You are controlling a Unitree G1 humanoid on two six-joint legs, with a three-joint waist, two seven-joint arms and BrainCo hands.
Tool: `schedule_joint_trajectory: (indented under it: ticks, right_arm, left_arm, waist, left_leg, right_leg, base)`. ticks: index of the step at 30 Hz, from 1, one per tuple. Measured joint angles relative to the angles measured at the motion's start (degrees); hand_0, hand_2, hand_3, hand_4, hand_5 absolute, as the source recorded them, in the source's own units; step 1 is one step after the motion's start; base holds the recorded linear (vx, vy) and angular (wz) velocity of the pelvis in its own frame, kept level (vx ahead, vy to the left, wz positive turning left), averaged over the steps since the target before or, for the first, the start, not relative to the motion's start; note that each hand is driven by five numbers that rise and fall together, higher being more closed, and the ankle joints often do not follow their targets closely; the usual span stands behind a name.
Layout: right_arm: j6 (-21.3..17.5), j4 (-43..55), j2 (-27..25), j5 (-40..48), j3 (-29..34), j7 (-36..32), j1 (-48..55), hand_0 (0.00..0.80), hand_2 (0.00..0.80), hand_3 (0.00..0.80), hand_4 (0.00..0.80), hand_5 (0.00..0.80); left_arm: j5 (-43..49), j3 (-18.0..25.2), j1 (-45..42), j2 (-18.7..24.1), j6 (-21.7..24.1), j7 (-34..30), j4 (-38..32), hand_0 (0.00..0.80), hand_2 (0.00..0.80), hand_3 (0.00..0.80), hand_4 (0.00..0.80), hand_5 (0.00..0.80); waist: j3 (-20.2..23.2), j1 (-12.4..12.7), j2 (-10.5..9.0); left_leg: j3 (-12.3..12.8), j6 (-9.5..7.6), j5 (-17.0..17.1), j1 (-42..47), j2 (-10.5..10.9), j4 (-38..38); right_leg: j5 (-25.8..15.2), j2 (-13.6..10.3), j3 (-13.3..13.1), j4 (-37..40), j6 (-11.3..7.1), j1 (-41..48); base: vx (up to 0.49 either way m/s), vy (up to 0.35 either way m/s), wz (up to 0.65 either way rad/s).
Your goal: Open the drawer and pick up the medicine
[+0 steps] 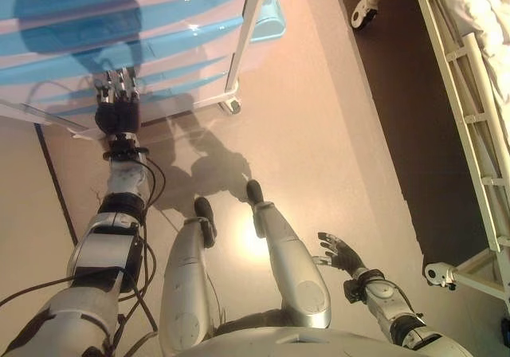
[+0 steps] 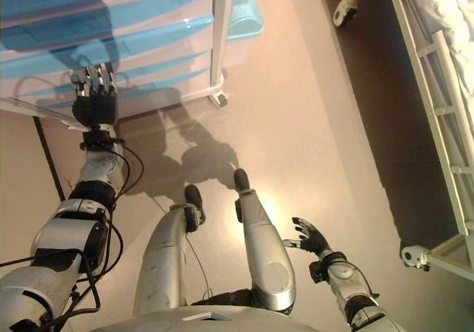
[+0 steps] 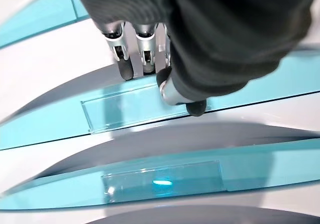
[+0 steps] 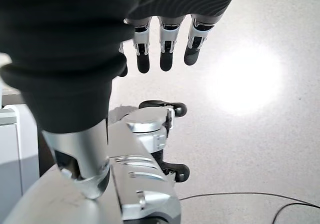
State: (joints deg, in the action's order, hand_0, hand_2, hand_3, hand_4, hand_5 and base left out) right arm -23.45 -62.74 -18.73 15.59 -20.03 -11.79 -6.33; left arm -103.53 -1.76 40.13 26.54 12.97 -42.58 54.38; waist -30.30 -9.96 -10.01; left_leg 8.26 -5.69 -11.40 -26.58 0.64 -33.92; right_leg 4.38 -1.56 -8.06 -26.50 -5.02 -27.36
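Note:
A drawer cabinet (image 1: 159,46) with white fronts and translucent blue bands stands at the upper left, and all its drawers that show are shut. My left hand (image 1: 118,111) reaches up to a lower drawer front with half-bent fingers. In the left wrist view the fingertips (image 3: 135,64) and thumb rest at a clear label holder (image 3: 132,106) on a blue band, with nothing held. My right hand (image 1: 339,251) hangs low at the right over the floor, its fingers (image 4: 167,49) spread and holding nothing. No medicine shows in any view.
The cabinet's white corner post ends in a caster (image 1: 231,103) on the beige floor. A white bed frame (image 1: 470,94) on casters (image 1: 437,274) runs along the right side over a darker floor strip. A second blue band with its own label holder (image 3: 165,181) lies below the touched one.

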Motion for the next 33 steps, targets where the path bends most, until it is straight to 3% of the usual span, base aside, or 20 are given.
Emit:
schedule_joint_trajectory:
  ticks: [8, 11, 16, 21, 26, 30, 33]
  right_arm:
    - [1.3, 0.5, -0.2, -0.1, 0.1, 0.5, 0.0, 0.0, 0.0, 0.0, 0.0, 0.0]
    - [2.4, 1.9, -0.1, -1.3, 0.1, 1.0, -0.3, 0.0, 0.0, 0.0, 0.0, 0.0]
    - [3.6, 4.7, 3.6, -4.1, 0.0, 1.5, -1.1, 0.0, 0.0, 0.0, 0.0, 0.0]
    - [5.8, 4.9, 5.3, -6.7, 2.1, 1.4, -3.5, 0.0, 0.0, 0.0, 0.0, 0.0]
    - [7.5, 4.3, 3.6, -7.4, 6.9, 0.7, -4.5, 0.0, 0.0, 0.0, 0.0, 0.0]
    - [7.6, 0.7, 2.1, -9.2, 8.0, -0.2, -3.0, 0.0, 0.0, 0.0, 0.0, 0.0]
    - [7.4, -2.6, 2.1, -10.0, 8.5, -0.2, -0.9, 0.0, 0.0, 0.0, 0.0, 0.0]
  left_arm:
    - [7.3, -2.7, -4.9, 0.1, -6.9, 0.0, -0.4, 0.8, 0.8, 0.8, 0.8, 0.8]
    - [10.3, -2.6, -9.7, -0.3, -9.6, 0.2, -4.2, 0.8, 0.8, 0.8, 0.8, 0.8]
    - [14.9, -2.0, -21.0, -5.5, -13.6, 0.0, -10.6, 0.8, 0.8, 0.8, 0.8, 0.8]
    - [21.1, 0.2, -32.3, -11.0, -17.9, -7.0, -10.2, 0.8, 0.8, 0.8, 0.8, 0.8]
    - [26.0, 0.4, -38.9, -12.1, -21.6, -14.0, -3.9, 0.8, 0.8, 0.8, 0.8, 0.8]
    - [29.5, 0.5, -43.0, -13.5, -24.0, -14.2, 3.9, 0.8, 0.8, 0.8, 0.8, 0.8]
    - [32.7, 6.2, -43.2, -15.4, -26.6, -10.5, 7.4, 0.8, 0.8, 0.8, 0.8, 0.8]
  waist:
    - [0.0, 2.5, 0.03]
    - [-0.1, 3.7, 0.08]
    - [-0.1, 7.1, 0.21]
    - [0.0, 10.6, 0.8]
    - [1.5, 12.9, 3.71]
    - [8.1, 13.5, 7.27]
    - [11.1, 13.6, 8.64]
  left_leg:
    - [-2.4, 0.75, 3.4, 8.4, 2.3, 9.5]
    - [-3.7, 1.3, 4.7, 11.7, 2.7, 13.5]
    - [-7.4, 2.87, 6.9, 19.1, 3.1, 20.3]
    - [-11.3, 4.54, 8.2, 25.0, 2.5, 24.6]
    - [-13.2, 5.8, 9.1, 27.2, 2.2, 26.3]
    - [-14.0, 5.74, 9.6, 27.7, 1.6, 27.6]
    - [-15.3, 6.63, 10.6, 28.7, 1.1, 28.5]
  right_leg:
    - [0.0, -2.1, 2.2, 6.1, 0.05, 7.9]
    - [0.0, -2.3, 3.2, 8.6, 0.21, 11.2]
    - [1.0, -2.8, 7.5, 11.6, 1.99, 18.0]
    - [1.4, -2.6, 12.1, 16.6, 2.99, 25.8]
    - [1.6, -2.4, 14.7, 17.9, 3.55, 28.7]
    - [1.4, -1.9, 16.8, 20.0, 3.91, 30.4]
    - [1.3, -1.2, 18.8, 21.4, 4.79, 32.6]
  base:
    - [0.015, -0.071, 0.2]
    - [-0.006, -0.077, 0.22]
    - [-0.018, -0.083, 0.33]
    - [0.001, -0.066, 0.41]
    - [-0.064, -0.052, 0.24]
    - [-0.042, -0.051, 0.24]
    - [-0.02, -0.014, 0.33]
